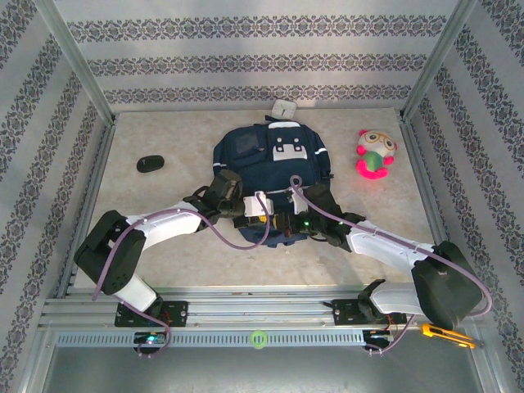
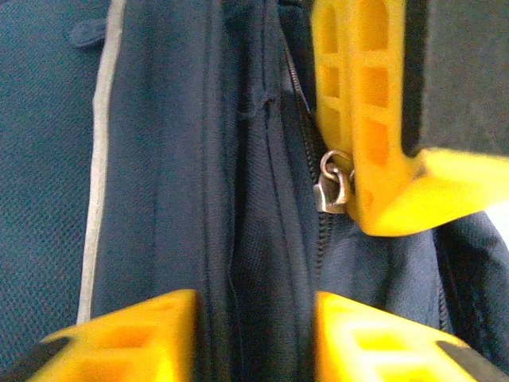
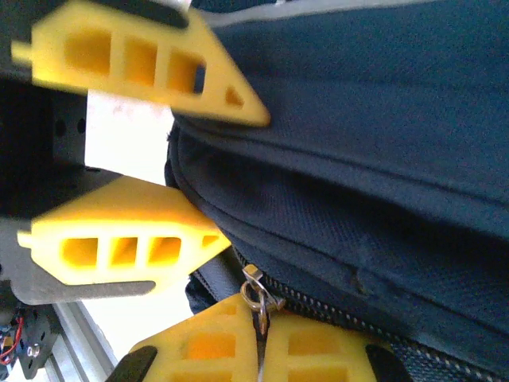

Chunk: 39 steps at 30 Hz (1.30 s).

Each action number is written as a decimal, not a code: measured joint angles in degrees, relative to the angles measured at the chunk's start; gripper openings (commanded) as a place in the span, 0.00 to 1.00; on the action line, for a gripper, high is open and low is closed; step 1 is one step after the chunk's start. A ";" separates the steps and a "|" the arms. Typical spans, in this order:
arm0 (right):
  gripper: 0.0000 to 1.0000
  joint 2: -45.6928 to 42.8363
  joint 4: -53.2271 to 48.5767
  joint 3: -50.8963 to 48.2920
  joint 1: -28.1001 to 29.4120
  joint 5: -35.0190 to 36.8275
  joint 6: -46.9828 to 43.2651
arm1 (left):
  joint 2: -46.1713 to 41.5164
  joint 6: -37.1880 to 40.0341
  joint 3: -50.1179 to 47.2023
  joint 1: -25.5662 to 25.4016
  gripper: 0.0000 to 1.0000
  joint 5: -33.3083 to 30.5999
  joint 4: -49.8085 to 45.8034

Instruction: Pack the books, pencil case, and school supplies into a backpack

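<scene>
The backpack [image 1: 254,160] lies flat in the middle of the desk [image 1: 164,237], its top with the white patches toward the far wall and its bottom edge toward the arms. It is navy fabric with a pale grey stripe. From above, its inside is hidden. In the wrist views the zip teeth beside the pull [image 3: 254,286] look meshed; further along I cannot tell.

The right gripper [image 3: 258,338] is clamped on the small metal pull at the near edge of the backpack, its yellow fingers pressed together with the pull's tab between them. The left gripper [image 2: 254,318] is just beside it, its fingers part-way apart and straddling a ridge of navy fabric next to the zip. The fabric lies between the fingers, but whether they pinch it I cannot tell.

A small pale square object sits on the desk just beyond the top of the backpack, near the far wall. A black oval [image 1: 150,164] lies on the desk well to the left of the backpack. A pink-and-green plush [image 1: 375,154] sits to its right, apart from it.
</scene>
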 measured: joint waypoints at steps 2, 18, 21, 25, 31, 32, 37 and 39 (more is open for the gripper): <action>0.00 -0.33 0.15 -0.22 -0.96 0.00 0.00 | -0.15 0.28 0.00 0.00 0.06 -0.02 -0.28; 0.00 -3.58 -4.17 -1.73 -11.74 -9.33 -3.50 | -11.34 7.52 -0.70 3.82 0.17 -1.64 -15.02; 0.00 -3.28 -4.33 -1.73 -11.17 -9.46 -3.56 | -12.02 6.58 -0.70 3.65 0.51 -0.59 -17.11; 0.00 -3.02 -4.42 -1.73 -11.17 -9.20 -3.69 | -12.22 2.54 -0.68 0.00 0.71 -0.85 -16.13; 0.00 -2.93 -4.35 -1.73 -11.17 -9.20 -3.69 | -6.73 -2.40 1.95 -9.31 0.76 -6.21 -7.13; 0.00 -2.93 -4.28 -1.73 -11.04 -9.18 -3.69 | -5.27 -2.86 2.40 -9.99 0.74 -7.37 -5.33; 0.00 -2.93 -4.22 -1.73 -10.82 -8.98 -3.69 | 0.57 -3.74 3.65 -10.29 0.34 -13.66 -0.76; 0.00 -2.93 -4.28 -1.73 -10.82 -8.79 -3.78 | 1.64 -3.91 3.91 -10.08 0.08 -15.47 -0.17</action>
